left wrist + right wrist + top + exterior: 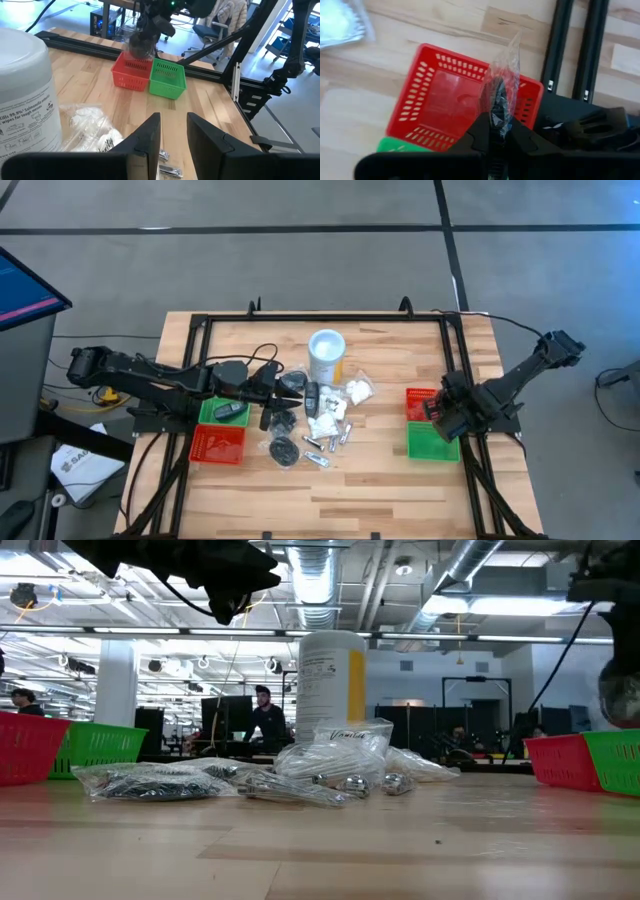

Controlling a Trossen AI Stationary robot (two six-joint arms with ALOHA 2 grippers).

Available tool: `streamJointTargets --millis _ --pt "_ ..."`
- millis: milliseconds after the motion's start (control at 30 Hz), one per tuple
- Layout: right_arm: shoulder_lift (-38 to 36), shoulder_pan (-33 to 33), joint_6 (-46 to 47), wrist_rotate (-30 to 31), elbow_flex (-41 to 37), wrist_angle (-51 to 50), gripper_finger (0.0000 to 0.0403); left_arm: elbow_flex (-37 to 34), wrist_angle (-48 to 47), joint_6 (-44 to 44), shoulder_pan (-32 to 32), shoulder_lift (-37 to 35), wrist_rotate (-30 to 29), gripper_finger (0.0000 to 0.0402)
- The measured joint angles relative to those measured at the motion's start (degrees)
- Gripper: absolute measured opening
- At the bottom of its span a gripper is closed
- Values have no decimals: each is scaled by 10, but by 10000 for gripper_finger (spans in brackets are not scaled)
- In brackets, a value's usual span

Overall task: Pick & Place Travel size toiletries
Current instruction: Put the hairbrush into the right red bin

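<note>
On the wooden worktop (390,470), near the middle of its far edge, stood the tall white canister (326,355) with a yellow label, upright. By the right edge sat a red tray (420,402) with a green tray (432,444) touching its near side; by the left edge sat a second green tray (212,412) and a second red tray (217,445), arranged the other way round. The left gripper (297,384) hovered just left of the canister, its fingers (148,137) parted a little and holding nothing. The right gripper (447,412) hung over the right-hand red tray, its fingers closed on a clear packet (501,95) with a dark piece inside. Remaining travel size toiletries (322,425) lay clustered at the worktop's middle, just in front of the canister: white packets, clear packets with black round things inside, thin silvery tubes.
</note>
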Motion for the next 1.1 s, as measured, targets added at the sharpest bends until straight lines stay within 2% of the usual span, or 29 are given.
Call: streamJointTargets --millis 300,567,767,1100 --pt "0 10 59 -13 -38 1 18 0 2 0 0 0 0 88" --pt "0 9 61 -18 -44 1 19 0 2 0 0 0 0 88" --pt "0 9 61 -18 -44 1 43 0 2 0 0 0 0 88" --pt "10 10 60 -18 -44 1 41 0 2 0 0 0 0 88"
